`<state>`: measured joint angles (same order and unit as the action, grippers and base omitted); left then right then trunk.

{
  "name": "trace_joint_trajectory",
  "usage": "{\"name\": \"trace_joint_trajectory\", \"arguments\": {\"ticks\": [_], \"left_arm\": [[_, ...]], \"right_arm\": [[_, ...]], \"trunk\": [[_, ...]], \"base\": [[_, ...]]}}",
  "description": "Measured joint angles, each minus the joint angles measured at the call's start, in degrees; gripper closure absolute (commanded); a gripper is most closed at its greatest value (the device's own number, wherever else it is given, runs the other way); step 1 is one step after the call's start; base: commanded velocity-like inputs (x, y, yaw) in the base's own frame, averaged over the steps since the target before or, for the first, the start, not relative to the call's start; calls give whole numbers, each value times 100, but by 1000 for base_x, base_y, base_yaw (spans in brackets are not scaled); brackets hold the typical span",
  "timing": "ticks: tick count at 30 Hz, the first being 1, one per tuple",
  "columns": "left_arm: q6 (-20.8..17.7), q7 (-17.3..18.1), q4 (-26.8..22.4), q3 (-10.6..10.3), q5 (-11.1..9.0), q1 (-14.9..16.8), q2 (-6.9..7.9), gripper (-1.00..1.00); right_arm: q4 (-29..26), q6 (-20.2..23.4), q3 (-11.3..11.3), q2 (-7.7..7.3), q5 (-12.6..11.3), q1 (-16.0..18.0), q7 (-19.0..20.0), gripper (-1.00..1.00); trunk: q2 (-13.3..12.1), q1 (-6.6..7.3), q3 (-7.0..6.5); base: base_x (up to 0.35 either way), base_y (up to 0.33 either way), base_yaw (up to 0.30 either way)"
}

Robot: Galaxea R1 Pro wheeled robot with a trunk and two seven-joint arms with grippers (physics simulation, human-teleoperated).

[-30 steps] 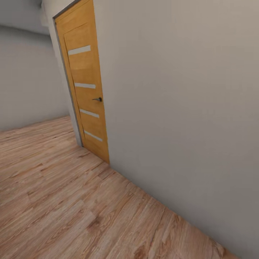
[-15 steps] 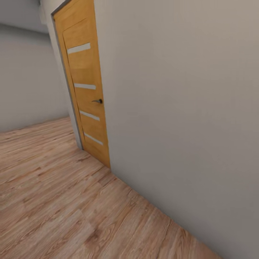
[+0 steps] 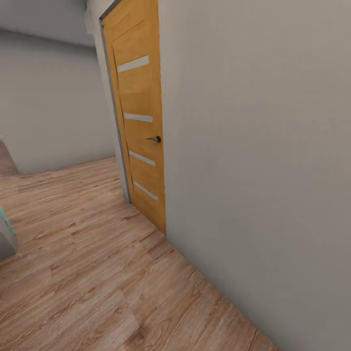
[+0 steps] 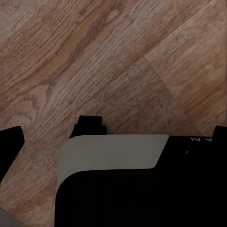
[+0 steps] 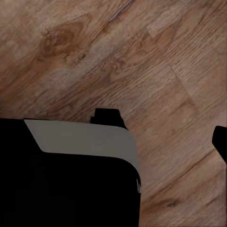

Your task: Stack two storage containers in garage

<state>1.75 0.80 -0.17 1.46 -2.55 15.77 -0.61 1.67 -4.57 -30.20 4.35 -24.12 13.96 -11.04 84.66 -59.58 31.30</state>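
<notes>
The head view looks down a passage with a light wood-plank floor [image 3: 87, 273] running along a plain pale wall [image 3: 263, 161] that takes up the right side of the picture. Set into that wall stands an orange-brown wooden door [image 3: 141, 126], shut, with four narrow pale horizontal strips spaced down its panel and a small dark handle [image 3: 155, 139] near its right edge, roughly at mid height. Past the door frame the floor goes on to a second pale wall [image 3: 53, 107] at the back. At the far left edge, low down, a small piece of something grey with a teal top [image 3: 6, 233] juts into the picture, cut off so that I cannot tell what it is. The two storage containers are nowhere among these things, so their place cannot be told. In the left wrist view the left gripper [image 4: 113, 132] appears as dark parts at the left and right edges, beside my own pale grey and black base, over brown wood planks; its fingertips are mostly cut off, so I cannot tell whether the jaws are released or clenched. In the right wrist view the right gripper [image 5: 161, 127] shows likewise above the planks, and its jaws' state cannot be told either.
</notes>
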Motion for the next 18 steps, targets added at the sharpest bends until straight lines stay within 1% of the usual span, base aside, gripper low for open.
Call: {"name": "trace_joint_trajectory", "arguments": {"ticks": [18], "left_arm": [[-8,0,0,0,0,0,0,-100]], "right_arm": [[0,0,0,0,0,-4,-3,-100]], "trunk": [[0,0,0]], "base": [[321,0,270]]}}
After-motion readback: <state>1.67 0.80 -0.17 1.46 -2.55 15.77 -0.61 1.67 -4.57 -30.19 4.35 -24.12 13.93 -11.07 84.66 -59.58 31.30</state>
